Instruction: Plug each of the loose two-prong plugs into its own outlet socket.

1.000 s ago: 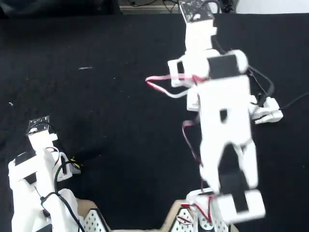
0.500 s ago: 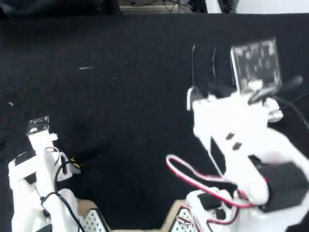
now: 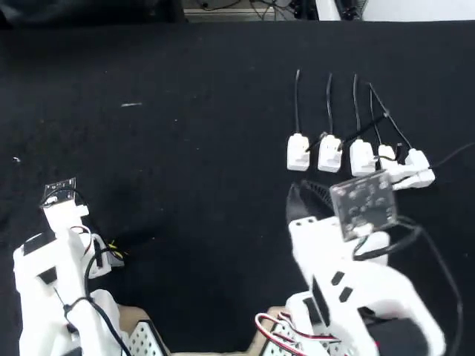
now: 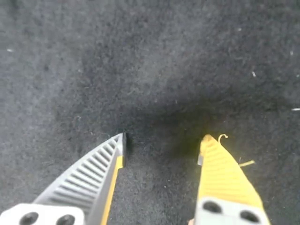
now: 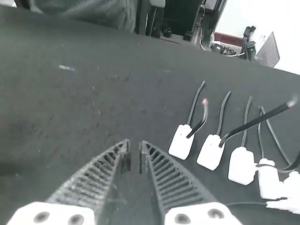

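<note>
Outlet sockets, three white ones, are lying side by side in a row on the black worktop (image 3: 185, 148), over on the right-hand arm's side. They are sitting just beside one another without touching, and each one is trailing a thin black cord (image 3: 297, 104) straight toward the far edge. Just beyond the row's outer end, a cluster of white pieces (image 3: 407, 172) is resting with more black cords crossing over it; whether those pieces are plugs already seated in a socket cannot be told.

The right arm (image 3: 356, 274) is raised at the near edge of the worktop, close to the row but apart from it. Its right pincer (image 5: 133, 157) is hanging above bare cloth with the ribbed fingers pressed nearly together, only a sliver of gap showing between the tips, and it is pinching nothing. From its wrist view the sockets are lying ahead and off to one side, well clear of the tips.

The left arm (image 3: 52, 274) is sitting at the opposite near corner, well apart from the sockets. Its left pincer (image 4: 163, 139) is hovering close over the black cloth with the fingers spread wide and nothing between them.
</note>
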